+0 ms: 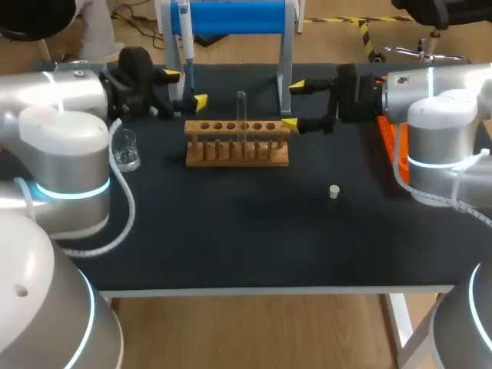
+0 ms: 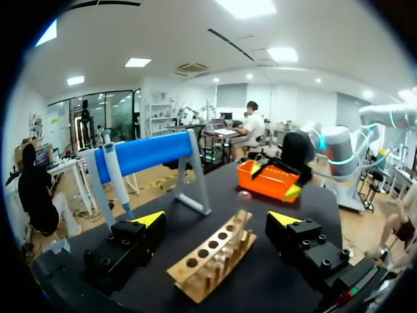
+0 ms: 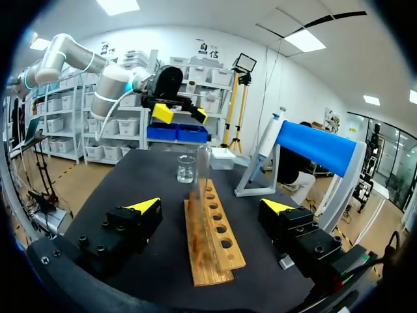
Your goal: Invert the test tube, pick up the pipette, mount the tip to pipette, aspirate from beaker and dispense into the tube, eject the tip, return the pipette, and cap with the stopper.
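Small white stopper (image 1: 334, 191) on black tabletop (image 1: 231, 238), lower right of centre. Clear glass test tube (image 1: 241, 115) upside down in wooden rack (image 1: 237, 144), frame centre. Left jaws spread wide, empty, just left of rack. Right jaws spread, empty, at rack's right end. Glass beaker (image 1: 125, 150) at left. Blue-white pipette (image 1: 184, 46) hanging on blue stand (image 1: 231, 17), upper centre. Orange tip box (image 1: 387, 142) at right.

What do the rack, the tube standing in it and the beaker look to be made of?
The rack: wood, likely unvarnished; tan with visible grain, matte. The test tube and beaker: clear glass or plastic; see-through with glints, cannot tell which.
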